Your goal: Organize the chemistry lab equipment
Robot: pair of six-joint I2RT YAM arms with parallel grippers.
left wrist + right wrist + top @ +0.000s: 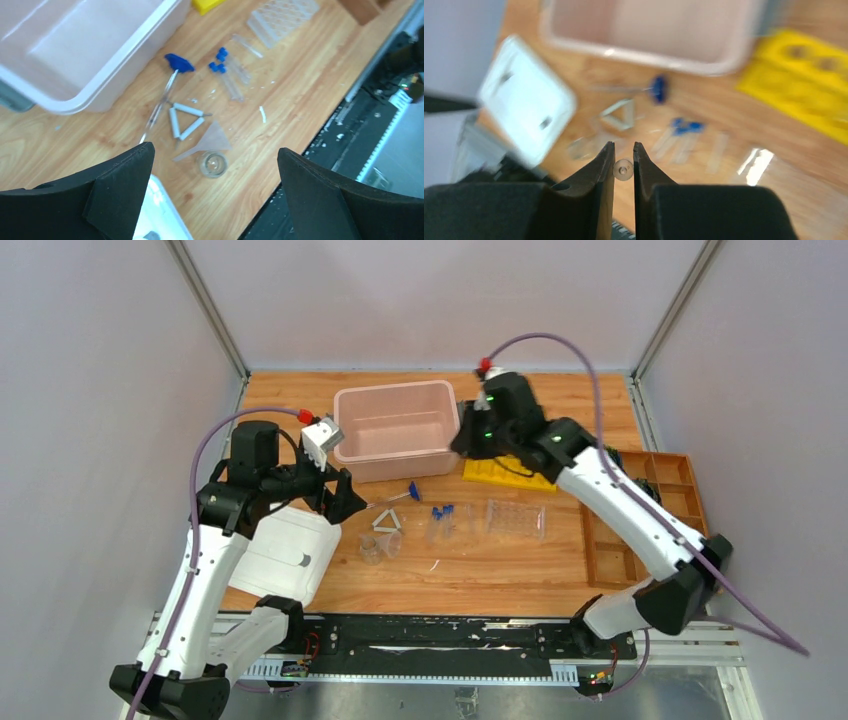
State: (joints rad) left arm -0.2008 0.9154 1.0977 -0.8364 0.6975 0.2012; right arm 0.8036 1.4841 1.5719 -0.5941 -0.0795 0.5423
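Observation:
My left gripper (214,148) hangs open above the table's left side, its jaws wide apart over a small clear cup (212,164) and a translucent funnel (214,139). Beside them lie the white triangle (184,120), the blue-tipped rod (165,95) and blue-capped tubes (227,70). The clear tube rack (516,519) lies right of the tubes. My right gripper (624,144) is raised by the pink bin's right end (468,445), shut on a small tan-brown round piece (623,170), apparently a rod seen end-on.
A pink bin (393,390) stands at the back centre, with a yellow rack (505,472) to its right. A white lid (283,555) lies front left. A wooden compartment tray (640,510) sits at the right edge. The black rail (430,635) runs along the front.

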